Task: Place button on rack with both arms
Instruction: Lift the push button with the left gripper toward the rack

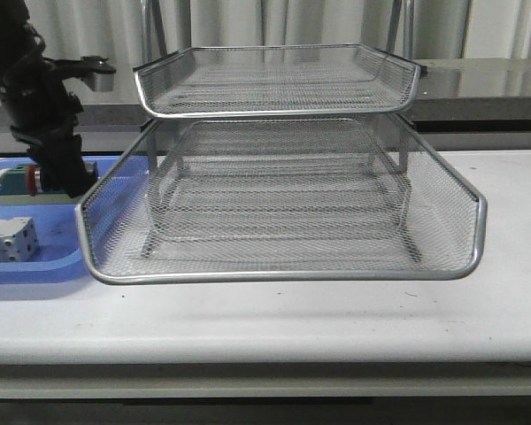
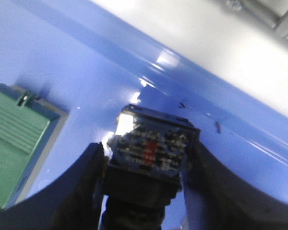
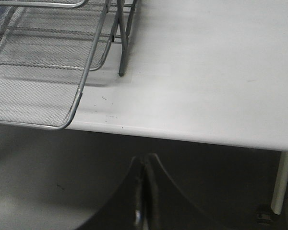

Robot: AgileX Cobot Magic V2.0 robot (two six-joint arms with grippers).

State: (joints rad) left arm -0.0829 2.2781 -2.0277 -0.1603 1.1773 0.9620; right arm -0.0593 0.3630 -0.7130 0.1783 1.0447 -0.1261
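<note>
The button [image 2: 151, 143] shows in the left wrist view with its blue-and-black rear block pointing away and its black body between my fingers; its red head is hidden. My left gripper [image 2: 150, 148] is shut on it, low over the blue tray [image 2: 62, 57]. In the front view the left gripper [image 1: 69, 181] hangs at the tray, just left of the rack [image 1: 283, 276], and hides part of the button. The rack is a silver wire-mesh letter tray in the middle of the table. My right gripper [image 3: 145, 160] is shut and empty, out past the table's front edge, near the rack's corner [image 3: 67, 122].
A green block on a beige base [image 1: 16, 181] lies in the blue tray [image 1: 35, 266] beside the left gripper; it also shows in the left wrist view [image 2: 14, 134]. A white terminal block [image 1: 7, 241] sits at the tray's front. White table [image 3: 206, 72] extends beside the rack.
</note>
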